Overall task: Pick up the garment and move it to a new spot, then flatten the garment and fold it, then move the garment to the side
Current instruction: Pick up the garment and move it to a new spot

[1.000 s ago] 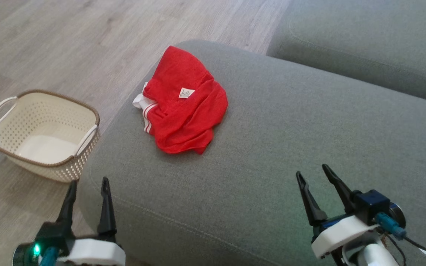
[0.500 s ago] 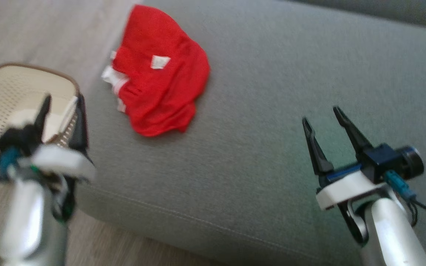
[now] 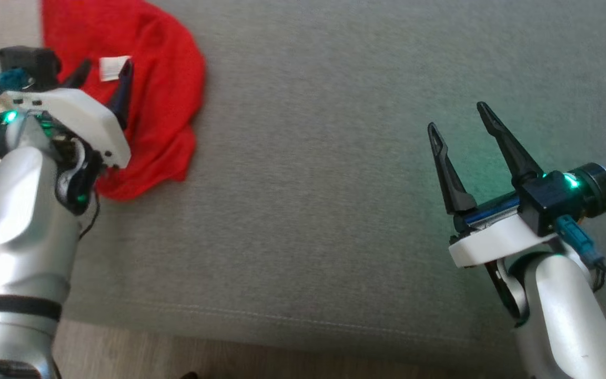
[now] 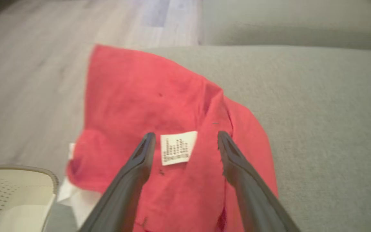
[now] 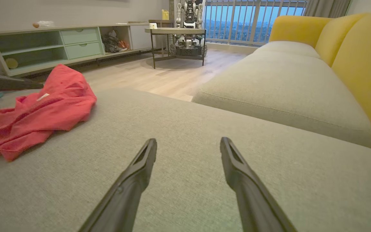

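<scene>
On cushion (image 3: 334, 184), red garment (image 3: 162, 105), long axis near-to-far

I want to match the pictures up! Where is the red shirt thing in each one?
Head view: red garment at upper left, on the grey cushion.
Left wrist view: in the middle, ahead of the left tool.
Right wrist view: at the left edge, on the cushion.
Shared landmark: its white label.

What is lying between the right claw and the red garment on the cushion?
The stretch is bare: in the head view, plain grey cushion lies between the right claw and the red garment. The right wrist view agrees.
</scene>
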